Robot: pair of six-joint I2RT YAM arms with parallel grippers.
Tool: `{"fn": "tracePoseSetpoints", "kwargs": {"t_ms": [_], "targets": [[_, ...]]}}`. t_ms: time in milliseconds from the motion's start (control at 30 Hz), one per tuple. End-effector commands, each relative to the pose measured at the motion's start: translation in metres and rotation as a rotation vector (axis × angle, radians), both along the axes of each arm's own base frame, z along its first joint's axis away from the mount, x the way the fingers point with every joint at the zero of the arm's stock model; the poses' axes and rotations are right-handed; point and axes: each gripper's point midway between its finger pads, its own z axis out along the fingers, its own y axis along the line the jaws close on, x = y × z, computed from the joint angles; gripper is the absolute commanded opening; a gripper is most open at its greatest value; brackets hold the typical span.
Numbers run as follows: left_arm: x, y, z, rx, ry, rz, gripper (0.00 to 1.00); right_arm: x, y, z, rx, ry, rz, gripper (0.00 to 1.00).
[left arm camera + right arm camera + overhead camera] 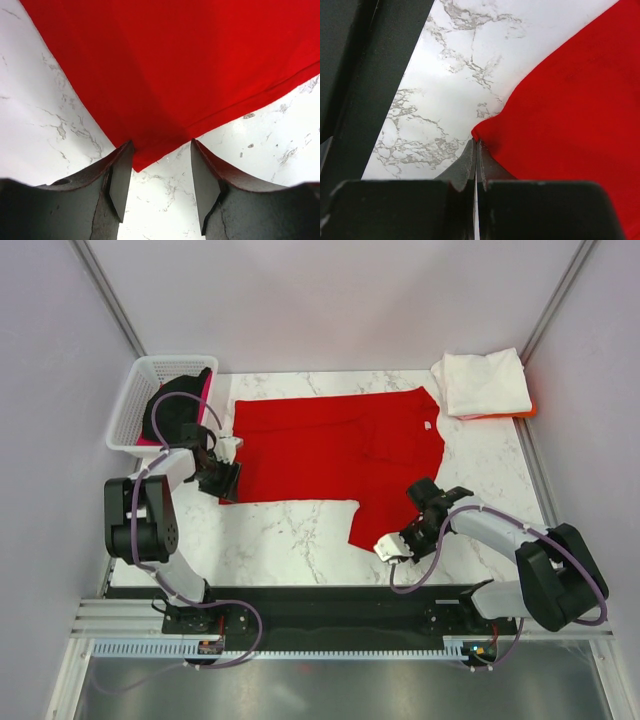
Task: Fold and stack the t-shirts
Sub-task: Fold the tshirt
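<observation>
The fold of the red t-shirt is at the grasping stage, by my reading. It lies flat, its far side already folded in, at the middle of the table, a bright, plain cloth with few wrinkles, one sleeve reaching down toward 5 o'clock.

The left gripper sits at the shirt's 8 o'clock corner. In the left wrist view its fingers are spread, with the hem corner lying between them and not gripped. The right gripper is at the 5 o'clock tip. Its fingers are pressed together and seem to nip the very edge of the cloth, which puckers there.

The next move calls for the left fingers to close on their corner, then for both arms to lift and carry the near edge toward 12 o'clock together.

A white t-shirt sits folded on an orange one at 1 o'clock. A basket at 10 o'clock holds black and magenta shirts.
</observation>
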Motion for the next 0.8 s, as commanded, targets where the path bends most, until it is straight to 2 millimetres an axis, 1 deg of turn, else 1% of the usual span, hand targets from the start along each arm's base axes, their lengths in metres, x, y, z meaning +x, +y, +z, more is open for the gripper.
{"fn": "tracePoseSetpoints", "kwargs": {"t_ms": [0, 33, 67, 133, 233, 267, 333, 467, 600, 700, 767], "targets": [[-0.012, 0.004, -0.002, 0.007, 0.02, 0.021, 0.58, 0.006, 0.009, 0.003, 0.025, -0.005, 0.006, 0.0], [-0.009, 0.004, 0.004, 0.005, -0.007, 0.029, 0.65, 0.008, 0.009, 0.004, 0.026, -0.011, 0.006, 0.0], [-0.008, 0.004, 0.007, 0.008, -0.017, 0.033, 0.66, 0.009, 0.009, 0.002, 0.021, -0.008, 0.004, 0.0], [-0.008, 0.005, 0.011, 0.011, -0.029, 0.04, 0.66, 0.01, 0.01, 0.002, 0.022, -0.009, -0.001, 0.0], [-0.013, 0.008, 0.008, 0.027, -0.022, 0.045, 0.64, 0.01, 0.01, 0.002, 0.023, -0.007, -0.005, 0.0], [-0.013, 0.008, 0.009, 0.028, -0.032, 0.044, 0.64, 0.01, 0.01, 0.001, 0.022, -0.005, -0.006, 0.0], [-0.016, 0.008, 0.005, 0.031, -0.018, 0.048, 0.62, 0.009, 0.01, 0.0, 0.021, -0.001, -0.009, 0.0], [-0.016, 0.011, 0.007, 0.047, -0.029, 0.058, 0.61, 0.009, 0.01, 0.0, 0.017, -0.003, -0.011, 0.0], [-0.01, 0.018, 0.018, 0.083, -0.077, 0.081, 0.62, 0.009, 0.01, -0.001, 0.016, -0.002, -0.022, 0.0], [-0.013, 0.019, 0.017, 0.09, -0.07, 0.08, 0.63, 0.007, 0.01, -0.002, 0.014, 0.005, -0.023, 0.0], [-0.014, 0.019, 0.017, 0.087, -0.071, 0.087, 0.68, 0.008, 0.01, -0.002, 0.01, 0.0, -0.023, 0.0]]}}
